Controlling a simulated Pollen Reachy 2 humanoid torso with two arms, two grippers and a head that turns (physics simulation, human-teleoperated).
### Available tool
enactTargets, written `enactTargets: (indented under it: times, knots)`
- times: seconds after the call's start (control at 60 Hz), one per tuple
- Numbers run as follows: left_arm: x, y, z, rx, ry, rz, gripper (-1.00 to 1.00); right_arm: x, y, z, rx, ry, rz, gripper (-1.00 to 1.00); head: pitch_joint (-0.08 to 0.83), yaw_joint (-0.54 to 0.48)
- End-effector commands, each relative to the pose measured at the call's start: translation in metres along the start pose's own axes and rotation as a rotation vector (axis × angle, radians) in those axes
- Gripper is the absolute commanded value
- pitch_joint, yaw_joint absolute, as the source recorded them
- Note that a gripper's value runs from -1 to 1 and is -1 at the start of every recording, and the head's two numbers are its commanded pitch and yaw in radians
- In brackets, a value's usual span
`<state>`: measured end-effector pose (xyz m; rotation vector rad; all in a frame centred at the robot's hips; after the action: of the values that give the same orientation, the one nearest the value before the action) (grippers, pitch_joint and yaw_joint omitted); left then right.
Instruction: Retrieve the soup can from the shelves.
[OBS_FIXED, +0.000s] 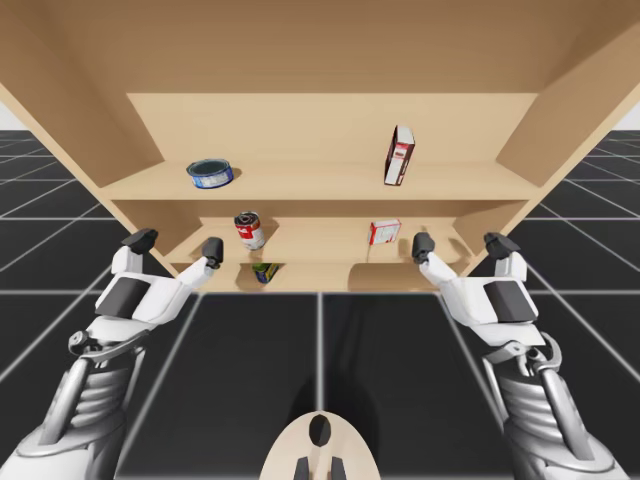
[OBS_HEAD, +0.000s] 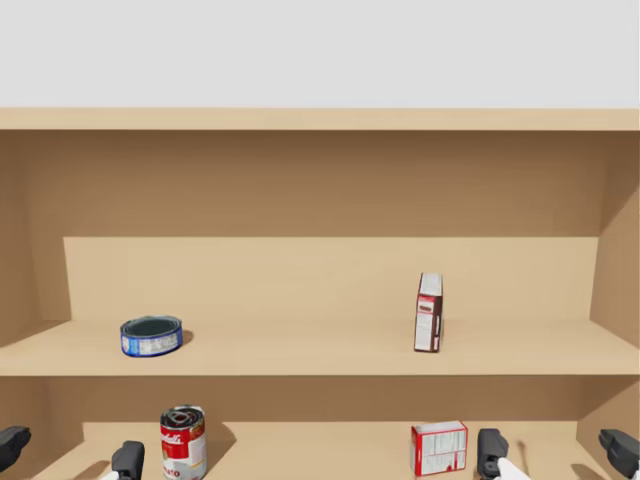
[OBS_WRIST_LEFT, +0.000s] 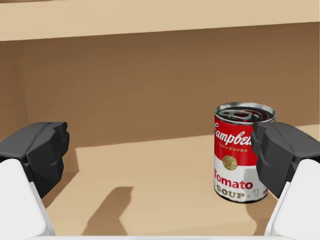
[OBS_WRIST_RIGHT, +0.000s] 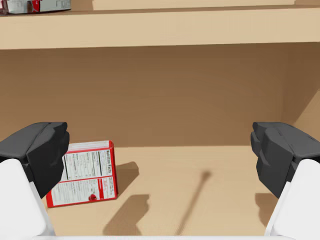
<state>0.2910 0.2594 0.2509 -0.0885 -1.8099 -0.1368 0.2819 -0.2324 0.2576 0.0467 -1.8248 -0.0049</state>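
Note:
The soup can (OBS_FIXED: 249, 230) (OBS_HEAD: 183, 442) (OBS_WRIST_LEFT: 242, 152) is red and white with a silver lid and stands upright on the middle shelf (OBS_FIXED: 310, 247). My left gripper (OBS_FIXED: 175, 248) (OBS_WRIST_LEFT: 160, 150) is open just in front of that shelf; the can stands ahead of it, in line with one finger and apart from both. My right gripper (OBS_FIXED: 455, 245) (OBS_WRIST_RIGHT: 160, 150) is open at the shelf's right end with nothing between its fingers.
A flat blue tin (OBS_FIXED: 210, 174) (OBS_HEAD: 151, 336) and an upright red-and-white box (OBS_FIXED: 400, 155) (OBS_HEAD: 429, 313) stand on the upper shelf. A small red-and-white box (OBS_FIXED: 384, 233) (OBS_WRIST_RIGHT: 85, 173) sits on the middle shelf left of my right gripper. Another can (OBS_FIXED: 265, 272) stands below.

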Motion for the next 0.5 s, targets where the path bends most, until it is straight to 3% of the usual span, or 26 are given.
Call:
enactTargets:
  times: [0.017, 0.233, 0.5]
  knots:
    - [-0.0003, 0.0000, 0.0000, 0.000, -0.001, -0.004, -1.00, -0.0023, 0.0019, 0.0014, -0.015, 0.010, -0.027, -1.00, 0.011, -0.01]
    - [-0.0008, 0.0002, -0.0003, 0.001, 0.000, -0.001, -1.00, 0.0005, 0.0013, 0.0013, 0.003, 0.016, -0.032, -1.00, 0.087, 0.01]
    - [-0.0012, 0.0001, -0.0003, -0.005, 0.001, 0.000, -1.00, -0.0002, 0.0015, 0.0025, -0.009, 0.015, -0.031, -1.00, 0.272, 0.15]
